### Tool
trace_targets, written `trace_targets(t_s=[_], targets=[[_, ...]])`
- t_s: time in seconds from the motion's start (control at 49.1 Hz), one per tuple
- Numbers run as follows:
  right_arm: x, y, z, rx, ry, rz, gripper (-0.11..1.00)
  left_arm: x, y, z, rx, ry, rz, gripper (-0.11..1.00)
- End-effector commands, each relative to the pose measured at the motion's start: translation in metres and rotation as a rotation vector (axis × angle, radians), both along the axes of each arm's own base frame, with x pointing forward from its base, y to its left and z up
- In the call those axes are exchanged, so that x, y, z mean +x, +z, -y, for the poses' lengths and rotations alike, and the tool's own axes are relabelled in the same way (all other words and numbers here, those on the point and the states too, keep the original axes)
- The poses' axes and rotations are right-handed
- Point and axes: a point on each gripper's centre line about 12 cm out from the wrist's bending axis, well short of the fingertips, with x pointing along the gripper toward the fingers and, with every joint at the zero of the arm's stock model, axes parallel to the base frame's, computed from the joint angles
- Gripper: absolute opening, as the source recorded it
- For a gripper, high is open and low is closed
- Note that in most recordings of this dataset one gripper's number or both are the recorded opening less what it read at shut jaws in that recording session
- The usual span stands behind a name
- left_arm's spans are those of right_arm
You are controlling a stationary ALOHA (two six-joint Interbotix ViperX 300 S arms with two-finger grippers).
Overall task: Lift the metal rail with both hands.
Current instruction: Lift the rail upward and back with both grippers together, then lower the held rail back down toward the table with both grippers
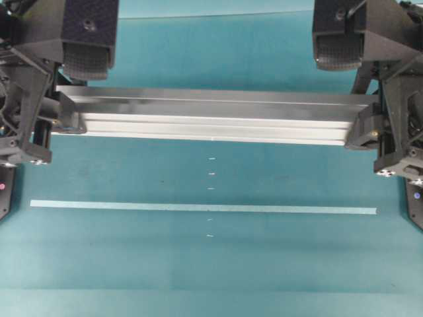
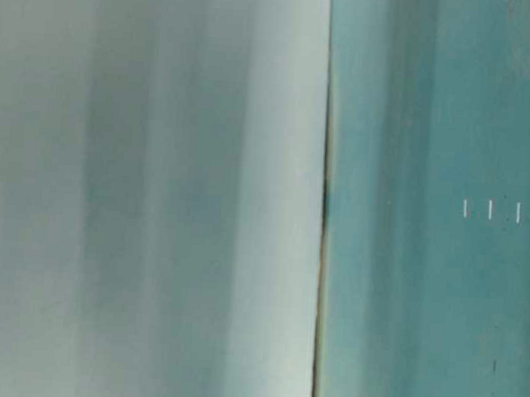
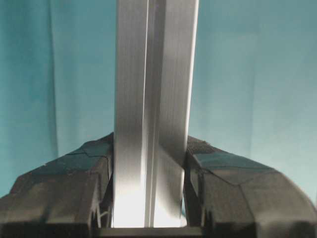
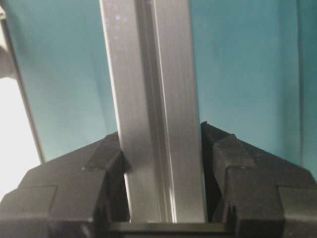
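Lift step is on. The metal rail (image 1: 211, 119) hangs level over the blue table (image 1: 211, 264), up above the tape strip (image 1: 198, 207). Left hand (image 3: 151, 188) pinches one end, right hand (image 4: 166, 191) pinches the other. Next, I think: both go up together, same speed, so the rail won't tip.

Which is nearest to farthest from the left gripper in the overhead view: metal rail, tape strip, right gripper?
1. Metal rail: clamped in the left gripper.
2. Tape strip: on the table, below it.
3. Right gripper: far right, gripping the rail's other end.
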Motion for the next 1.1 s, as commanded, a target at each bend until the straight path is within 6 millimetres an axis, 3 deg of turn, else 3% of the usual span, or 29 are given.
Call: trace_targets(t_s=[0.0,0.346,0.53,0.774,1.08], targets=[[0.006,0.005,0.002,0.016,-0.055,0.032,0.38,0.002,0.012,0.0,0.002,0.006,0.061,0.28],[0.008,-0.001,0.002,0.013,-0.054,0.01,0.38,0.003,0.011,0.002,0.002,0.0,0.058,0.28],[0.01,-0.009,0.001,0.011,-0.049,-0.011,0.38,0.007,0.0,0.005,0.0,-0.008,0.023,0.28],[0.009,-0.054,0.003,-0.015,-0.044,-0.128,0.38,0.014,-0.043,0.008,0.0,-0.014,-0.073,0.28],[0.017,-0.115,0.003,-0.018,-0.059,-0.078,0.38,0.025,-0.115,0.009,0.002,-0.024,-0.112,0.28]])
